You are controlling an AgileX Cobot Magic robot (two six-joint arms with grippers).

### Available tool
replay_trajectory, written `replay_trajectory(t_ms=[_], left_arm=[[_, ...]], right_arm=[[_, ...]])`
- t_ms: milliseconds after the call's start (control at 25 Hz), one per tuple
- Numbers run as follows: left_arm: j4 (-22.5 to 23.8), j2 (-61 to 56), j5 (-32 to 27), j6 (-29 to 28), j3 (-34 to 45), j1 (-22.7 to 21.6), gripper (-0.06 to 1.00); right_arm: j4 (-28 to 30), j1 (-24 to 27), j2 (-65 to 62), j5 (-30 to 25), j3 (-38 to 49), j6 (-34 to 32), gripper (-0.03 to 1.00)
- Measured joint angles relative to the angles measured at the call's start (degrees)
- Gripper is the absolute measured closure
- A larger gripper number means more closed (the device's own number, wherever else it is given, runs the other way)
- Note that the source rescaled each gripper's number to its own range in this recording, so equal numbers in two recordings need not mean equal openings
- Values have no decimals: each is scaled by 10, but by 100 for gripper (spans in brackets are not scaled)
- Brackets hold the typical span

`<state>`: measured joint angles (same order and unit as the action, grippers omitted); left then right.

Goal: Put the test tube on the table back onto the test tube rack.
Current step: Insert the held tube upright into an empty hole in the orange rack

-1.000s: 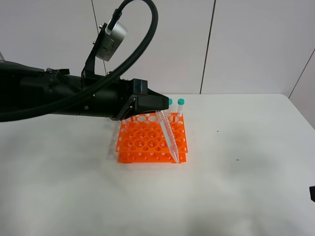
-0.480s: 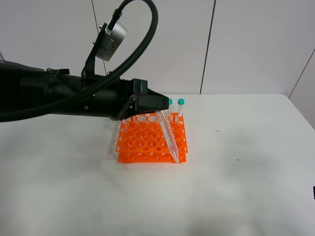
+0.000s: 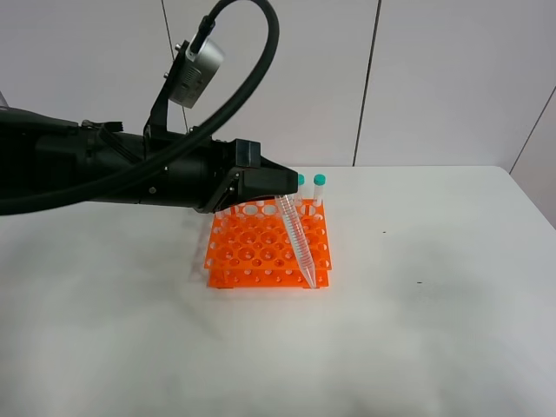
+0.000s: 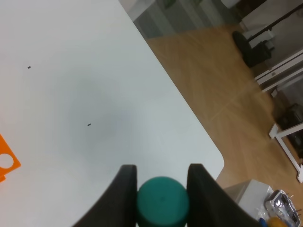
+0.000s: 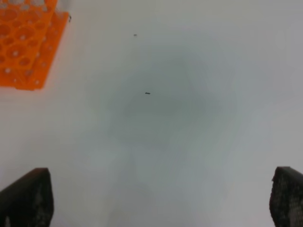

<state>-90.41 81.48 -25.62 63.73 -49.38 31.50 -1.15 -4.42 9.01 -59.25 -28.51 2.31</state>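
One test tube point(image 3: 297, 239) is in my left jaws, which are closed tight on its teal cap point(image 4: 162, 201). The left wrist view shows that cap wedged between my two dark fingers point(image 4: 124, 194), touching both. From the high camera my left arm point(image 3: 104, 169) reaches in from 9 o'clock. The tube hangs below the jaws at a tilt, cap up toward 11 o'clock and pointed tip down toward 5 o'clock. That tip hangs in the air above the orange rack point(image 3: 261, 248), in the high view over its front edge, near its 5 o'clock corner. It has not entered a hole and does not touch the top tier. The tube is off the white worktop point(image 3: 434, 313), and the rack stands on that worktop around the middle of the high view.

Two more tubes stand upright in the rack's back row near its 1 o'clock corner. One point(image 3: 319, 181) has its teal top in plain sight. The other point(image 3: 301, 180) is just beside it at 9 o'clock and partly hidden behind my jaws. A small camera point(image 3: 195, 62) and a thick black cable point(image 3: 261, 61) ride above my left arm.

My right jaws are spread wide and hold nothing. The right wrist view shows a corner of the orange rack at its top left and the two finger ends point(image 5: 26, 198), well apart, with bare worktop between them and a few small dark specks point(image 5: 147, 93) on it.
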Motion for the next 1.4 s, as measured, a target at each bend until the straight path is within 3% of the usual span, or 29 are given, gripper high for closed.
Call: replay_trajectory(t_ms=[320, 640, 1080, 1400], left_arm=[[0, 0, 0, 0, 0, 0, 94], [10, 0, 1, 0, 0, 0, 94], [13, -2, 2, 0, 0, 0, 94], [14, -80, 12, -1, 0, 0, 94]], right_arm=[[0, 45, -89, -1, 0, 0, -3], [-2, 17, -92, 0, 0, 0, -3], [-3, 17, -92, 0, 0, 0, -3], [-3, 17, -92, 0, 0, 0, -3]])
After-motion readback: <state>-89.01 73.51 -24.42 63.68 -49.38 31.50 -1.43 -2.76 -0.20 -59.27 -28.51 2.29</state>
